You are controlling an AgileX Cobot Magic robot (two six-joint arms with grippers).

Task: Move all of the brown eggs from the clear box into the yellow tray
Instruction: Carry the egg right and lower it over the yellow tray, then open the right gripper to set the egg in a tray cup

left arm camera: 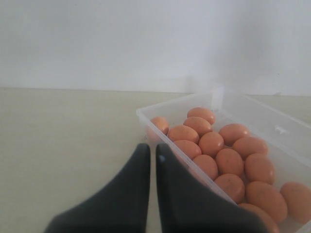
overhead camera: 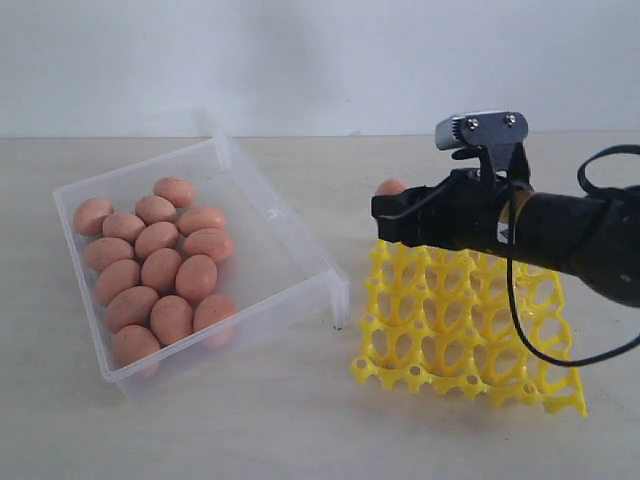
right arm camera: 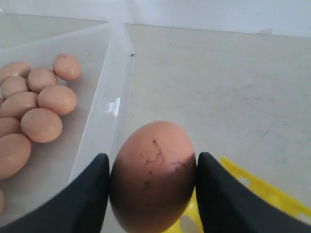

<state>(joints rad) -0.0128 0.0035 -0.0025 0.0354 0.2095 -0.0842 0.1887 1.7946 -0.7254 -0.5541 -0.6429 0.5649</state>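
Note:
Several brown eggs [overhead camera: 160, 268] lie packed in the left half of the clear box [overhead camera: 285, 255] on the left of the table. The yellow tray [overhead camera: 450, 330] stands to its right with every visible cell bare. My right gripper [overhead camera: 385, 205] hovers over the tray's far left corner, shut on one brown egg [right arm camera: 153, 177] with dark speckle lines; its fingers [right arm camera: 216, 199] press both sides. The left gripper [left arm camera: 152, 151] is shut with nothing between its fingers, held high off to the left, away from the box.
The box's right half [overhead camera: 262, 235] holds no eggs. Bare beige tabletop [overhead camera: 250, 430] runs in front of box and tray. A black cable [overhead camera: 520, 320] loops down from the right arm over the tray's right side. A pale wall stands behind.

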